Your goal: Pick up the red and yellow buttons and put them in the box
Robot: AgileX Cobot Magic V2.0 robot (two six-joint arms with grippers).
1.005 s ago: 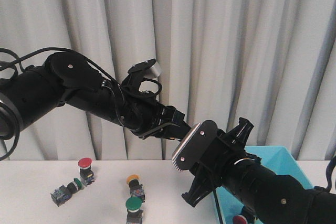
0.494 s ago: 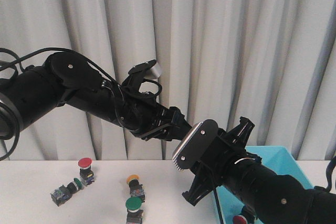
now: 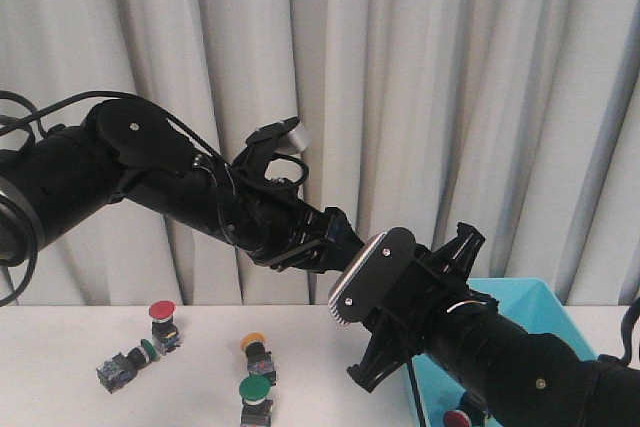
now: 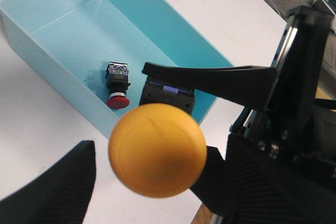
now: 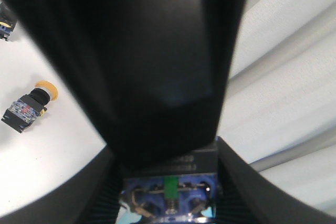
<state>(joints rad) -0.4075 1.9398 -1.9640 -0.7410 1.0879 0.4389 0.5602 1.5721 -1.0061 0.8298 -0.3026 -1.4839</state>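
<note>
A yellow button (image 4: 157,150) hangs in the air between both grippers, its domed cap facing the left wrist camera. My right gripper (image 5: 168,195) is shut on its dark, blue-based body (image 5: 169,184). My left gripper (image 4: 149,184) stands open around the cap, with a gap showing at one finger (image 4: 52,192). In the front view the two grippers meet left of the box, left gripper (image 3: 325,242) against right gripper (image 3: 358,282), and hide the held button. The turquoise box (image 4: 63,19) holds a red button (image 4: 117,85). On the table stand a red button (image 3: 162,319) and a yellow button (image 3: 257,352).
Two green-capped switches (image 3: 256,397) (image 3: 130,362) sit among the buttons on the white table (image 3: 60,347). The box (image 3: 530,299) stands at the right, partly behind my right arm (image 3: 520,367). Grey curtains hang behind the table.
The left gripper has dipped slightly at the meeting point. The right arm and the buttons on the table have stayed put.
</note>
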